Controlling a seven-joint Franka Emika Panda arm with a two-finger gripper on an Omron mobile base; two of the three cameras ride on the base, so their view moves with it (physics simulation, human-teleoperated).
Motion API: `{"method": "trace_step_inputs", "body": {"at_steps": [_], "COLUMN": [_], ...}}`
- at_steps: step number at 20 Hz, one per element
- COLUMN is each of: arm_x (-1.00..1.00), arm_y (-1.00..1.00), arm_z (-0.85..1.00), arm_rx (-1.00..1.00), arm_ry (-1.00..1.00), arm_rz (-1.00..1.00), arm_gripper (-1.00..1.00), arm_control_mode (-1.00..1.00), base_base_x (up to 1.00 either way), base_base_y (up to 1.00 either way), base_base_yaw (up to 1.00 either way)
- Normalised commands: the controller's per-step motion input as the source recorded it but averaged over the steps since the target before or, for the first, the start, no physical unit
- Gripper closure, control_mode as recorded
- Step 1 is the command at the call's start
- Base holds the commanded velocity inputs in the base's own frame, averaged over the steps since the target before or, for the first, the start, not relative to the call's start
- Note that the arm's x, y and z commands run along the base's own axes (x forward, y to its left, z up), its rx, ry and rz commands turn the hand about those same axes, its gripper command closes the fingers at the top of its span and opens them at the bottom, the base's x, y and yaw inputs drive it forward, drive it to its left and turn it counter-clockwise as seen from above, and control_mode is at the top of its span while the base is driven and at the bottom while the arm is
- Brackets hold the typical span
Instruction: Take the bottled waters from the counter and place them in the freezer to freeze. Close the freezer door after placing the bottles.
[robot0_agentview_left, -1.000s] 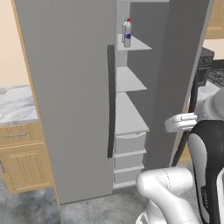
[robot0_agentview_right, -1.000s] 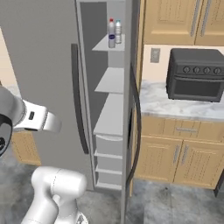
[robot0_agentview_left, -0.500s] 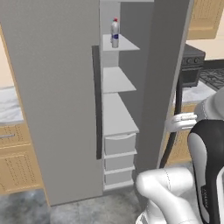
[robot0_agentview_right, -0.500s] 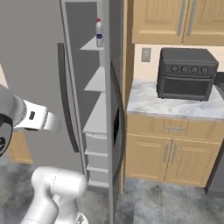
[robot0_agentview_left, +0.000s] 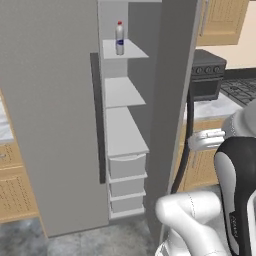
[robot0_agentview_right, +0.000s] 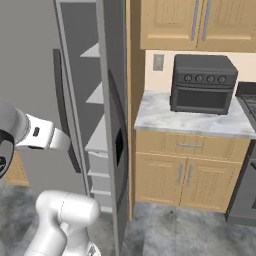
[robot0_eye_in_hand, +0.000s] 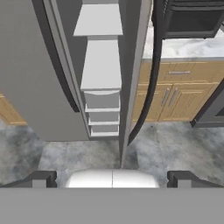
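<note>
One bottled water (robot0_agentview_left: 119, 37), clear with a blue label, stands upright on the top white shelf of the freezer (robot0_agentview_left: 122, 125). The freezer door (robot0_agentview_left: 50, 115) stands swung open to the right, its long dark bar handle (robot0_agentview_left: 96, 117) facing away from the shelves. In the right base view the freezer (robot0_agentview_right: 95, 100) appears edge-on beside its door's handle (robot0_agentview_right: 64, 107). My gripper (robot0_eye_in_hand: 112, 178) is open and holds nothing; it hangs well back from the freezer (robot0_eye_in_hand: 101, 65), looking down at its shelves and drawers. A sliver of the marble counter (robot0_agentview_left: 3, 127) shows at the far left.
The fridge's other door (robot0_agentview_right: 117, 140), with a long dark handle (robot0_agentview_left: 186, 145), stands shut left of the freezer. A black toaster oven (robot0_agentview_right: 202, 82) sits on a marble top (robot0_agentview_right: 190, 120) over wooden cabinets. A stove edge (robot0_agentview_right: 245, 150) is at far right.
The whole picture has shifted between frames, so the base and cameras have moved; the fridge now sits further left and closer. The freezer door stays open and the gripper stays open.
</note>
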Motion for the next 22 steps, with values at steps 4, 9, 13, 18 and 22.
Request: {"method": "trace_step_inputs", "body": {"at_steps": [4, 9, 13, 18, 22], "arm_x": [0.0, 0.0, 0.0, 0.0, 0.0], "arm_y": [0.0, 0.0, 0.0, 0.0, 0.0], "arm_z": [0.0, 0.0, 0.0, 0.0, 0.0], "arm_rx": [0.0, 0.0, 0.0, 0.0, 0.0], "arm_ry": [0.0, 0.0, 0.0, 0.0, 0.0], "arm_rz": [0.0, 0.0, 0.0, 0.0, 0.0], "arm_gripper": [-1.0, -1.0, -1.0, -1.0, -1.0], "arm_control_mode": [1.0, 1.0, 1.0, 1.0, 1.0], "base_base_x": [0.0, 0.1, 0.14, 0.25, 0.31], "base_base_y": [-0.45, -0.25, -0.11, -0.08, -0.17], "base_base_yaw": [0.0, 0.03, 0.03, 0.03, 0.01]}}
